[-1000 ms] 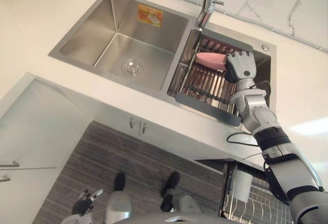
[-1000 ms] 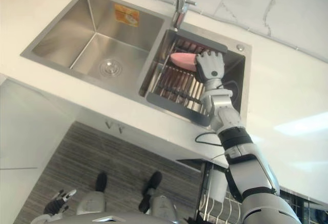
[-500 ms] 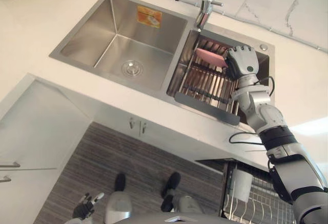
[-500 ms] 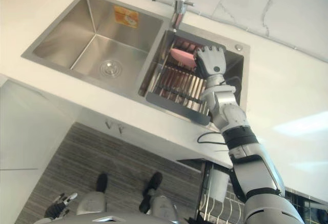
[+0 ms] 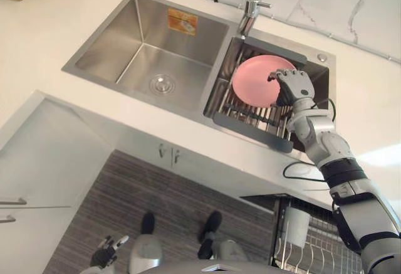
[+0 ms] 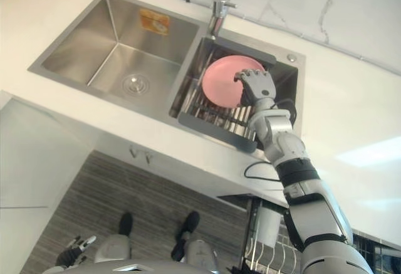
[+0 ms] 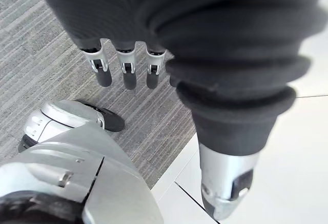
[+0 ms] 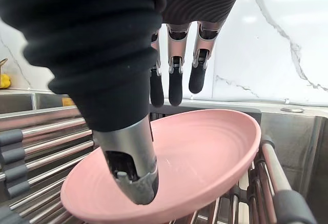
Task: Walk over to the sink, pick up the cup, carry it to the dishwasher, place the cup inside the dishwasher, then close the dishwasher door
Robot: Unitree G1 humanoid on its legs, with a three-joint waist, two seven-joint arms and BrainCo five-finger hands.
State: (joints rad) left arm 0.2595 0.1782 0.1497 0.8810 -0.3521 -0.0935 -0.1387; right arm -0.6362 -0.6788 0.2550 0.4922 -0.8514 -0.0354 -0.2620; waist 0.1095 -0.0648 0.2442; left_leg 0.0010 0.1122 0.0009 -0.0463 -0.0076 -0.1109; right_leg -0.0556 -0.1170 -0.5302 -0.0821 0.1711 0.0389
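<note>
No cup is noted at the sink (image 5: 70,67). The thing under the opening right hand is a pink plate (image 5: 254,81), found over the slatted drying rack (image 5: 249,126) in the right basin, just below the faucet (image 5: 250,7). A change of attitude is recorded. One second ago the plate was shown edge-on as a thin pink sliver at the right hand (image 5: 293,87), and half a second ago it was partly turned. Now its whole round face is presented upward to the head camera. The hand is set at the plate's right rim, with the fingers curled over the edge. In the right wrist view the thumb (image 8: 134,183) is laid against the near rim and the fingers (image 8: 174,88) are held above the far rim, but the plate is not pinched between them. Whether the far rim is touched by the rack rods cannot be told. The left hand (image 5: 103,253) is hung low near the floor, fingers straight and slack, nothing held. The pick-up is judged under way but the plate is not yet cleared from the basin. The carry to the wire rack (image 5: 319,252) below the counter, taken for the dishwasher's, the placing and the door closing are all left undone. A slip from so narrow a pinch is to be guarded against.
</note>
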